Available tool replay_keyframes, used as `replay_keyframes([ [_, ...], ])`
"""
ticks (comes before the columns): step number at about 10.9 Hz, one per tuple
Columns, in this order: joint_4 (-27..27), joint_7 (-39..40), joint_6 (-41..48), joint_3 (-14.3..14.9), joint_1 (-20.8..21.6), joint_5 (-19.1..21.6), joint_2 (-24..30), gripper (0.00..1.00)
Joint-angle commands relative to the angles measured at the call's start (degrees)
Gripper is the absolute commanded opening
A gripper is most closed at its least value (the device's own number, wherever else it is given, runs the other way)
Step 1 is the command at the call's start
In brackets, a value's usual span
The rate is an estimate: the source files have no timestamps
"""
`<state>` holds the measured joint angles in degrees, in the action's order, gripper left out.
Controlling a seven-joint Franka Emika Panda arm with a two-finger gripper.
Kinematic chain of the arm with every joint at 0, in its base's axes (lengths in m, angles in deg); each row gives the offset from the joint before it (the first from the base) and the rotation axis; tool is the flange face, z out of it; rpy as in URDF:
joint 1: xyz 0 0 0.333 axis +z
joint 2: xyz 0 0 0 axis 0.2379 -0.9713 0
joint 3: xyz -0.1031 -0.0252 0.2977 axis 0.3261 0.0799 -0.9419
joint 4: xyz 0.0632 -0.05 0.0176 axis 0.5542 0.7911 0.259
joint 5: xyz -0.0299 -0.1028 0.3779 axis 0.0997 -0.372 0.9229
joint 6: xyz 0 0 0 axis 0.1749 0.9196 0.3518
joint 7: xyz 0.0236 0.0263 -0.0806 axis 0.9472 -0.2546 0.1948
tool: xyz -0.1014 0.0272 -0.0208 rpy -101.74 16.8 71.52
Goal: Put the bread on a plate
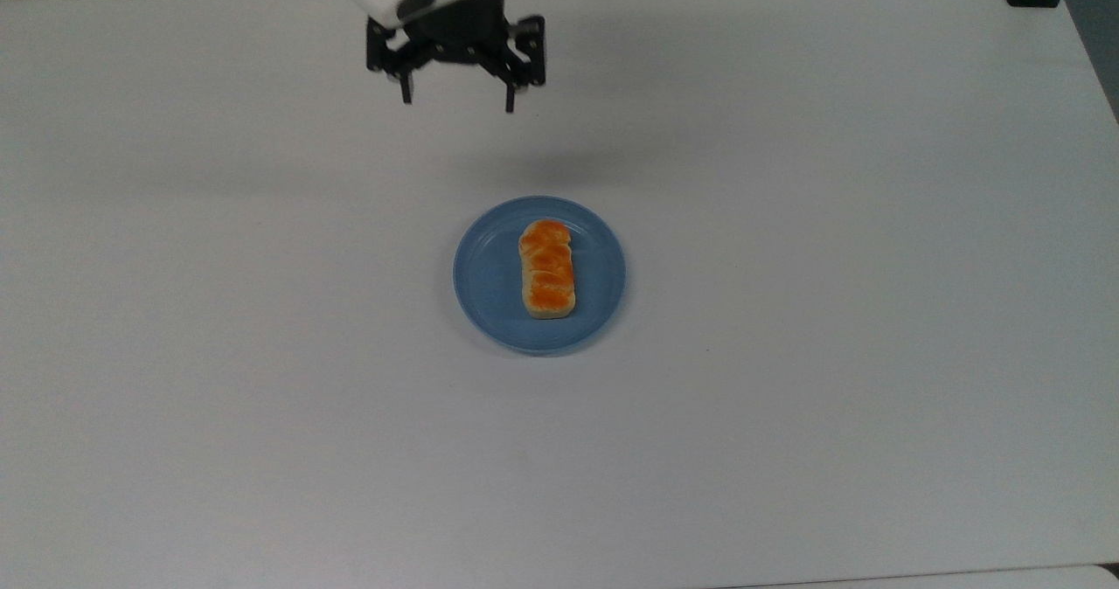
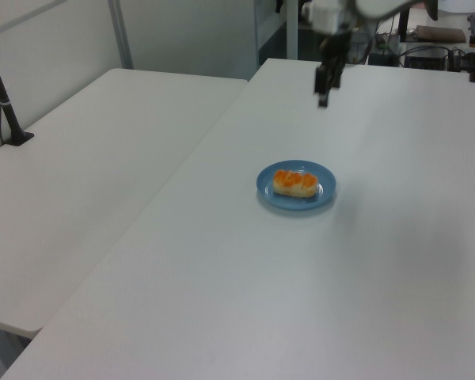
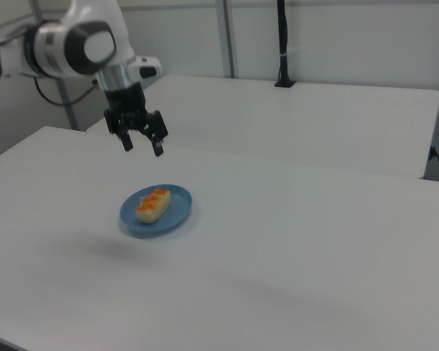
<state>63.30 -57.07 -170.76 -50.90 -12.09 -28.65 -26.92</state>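
Note:
The bread [image 1: 547,268] [image 2: 294,182] [image 3: 154,205], an oblong loaf with a glossy orange top and pale sides, lies flat across the middle of the round light-blue plate [image 1: 486,273] [image 2: 267,192] [image 3: 175,213]. My gripper [image 1: 458,101] [image 2: 324,96] [image 3: 143,146] hangs open and empty high above the table, well clear of the plate, toward the top view's upper edge. Its two black fingers point down and stand wide apart.
The plate sits on a broad white table [image 1: 830,309]. A second white table [image 2: 87,158] adjoins it on the left view's left, with a black post [image 2: 4,107] clamped at its far edge. Cables and equipment lie beyond the table's far end.

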Motion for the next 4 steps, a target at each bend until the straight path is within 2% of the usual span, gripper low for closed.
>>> replay_keyframes([
  [1,2.8,5.3,7.2,0.3,-3.0,0.2,7.6,1.0],
  [4,2.8,6.1,8.0,0.3,-3.2,0.4,8.9,1.0],
])
